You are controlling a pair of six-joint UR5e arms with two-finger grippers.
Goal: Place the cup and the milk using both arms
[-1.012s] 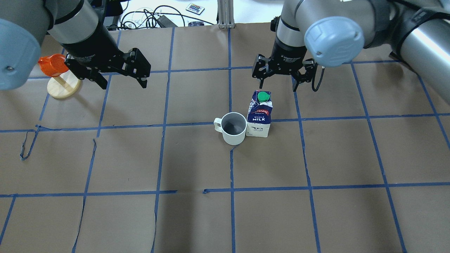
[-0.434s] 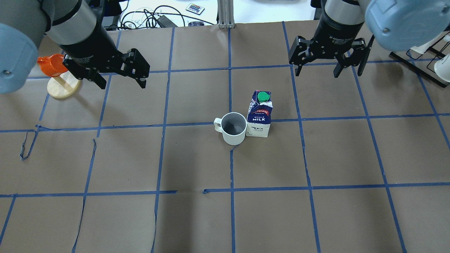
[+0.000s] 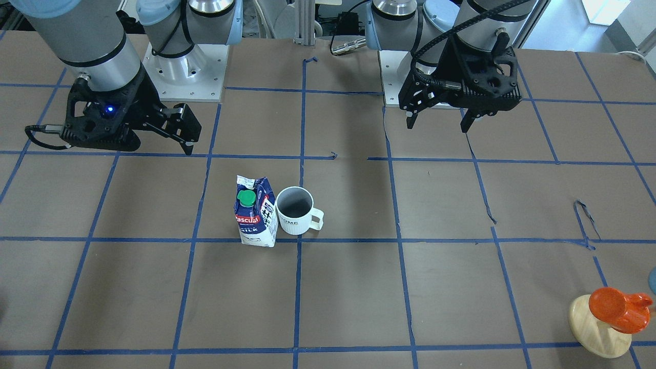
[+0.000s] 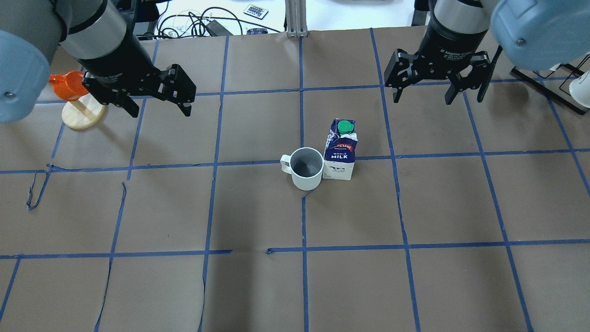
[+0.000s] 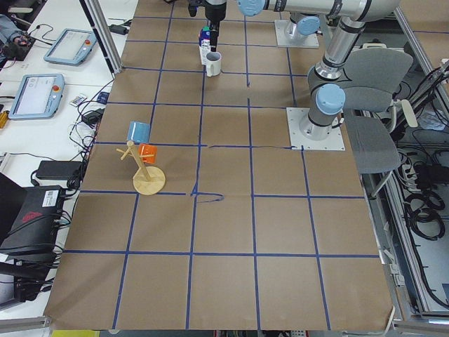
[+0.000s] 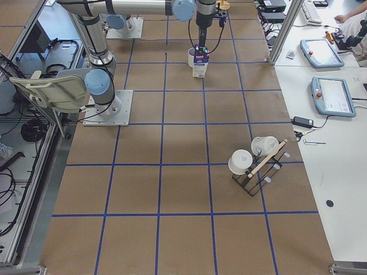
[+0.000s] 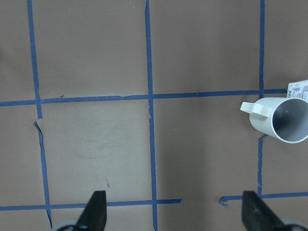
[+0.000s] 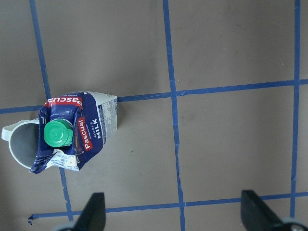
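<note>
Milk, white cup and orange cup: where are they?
milk (image 4: 339, 153), overhead exterior view, blue front label.
white cup (image 4: 306, 183), overhead exterior view, outer wall.
orange cup (image 3: 612, 307), exterior front-facing view, orange side.

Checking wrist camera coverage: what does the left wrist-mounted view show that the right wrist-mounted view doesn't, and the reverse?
Left wrist only: the cup with its handle and most of its rim, and just a corner of the milk at the frame edge. Right wrist only: the milk's top with its green cap, the cup mostly hidden behind it. Both: the taped brown table and an open, empty end effector, the left end effector in one, the right end effector in the other.
</note>
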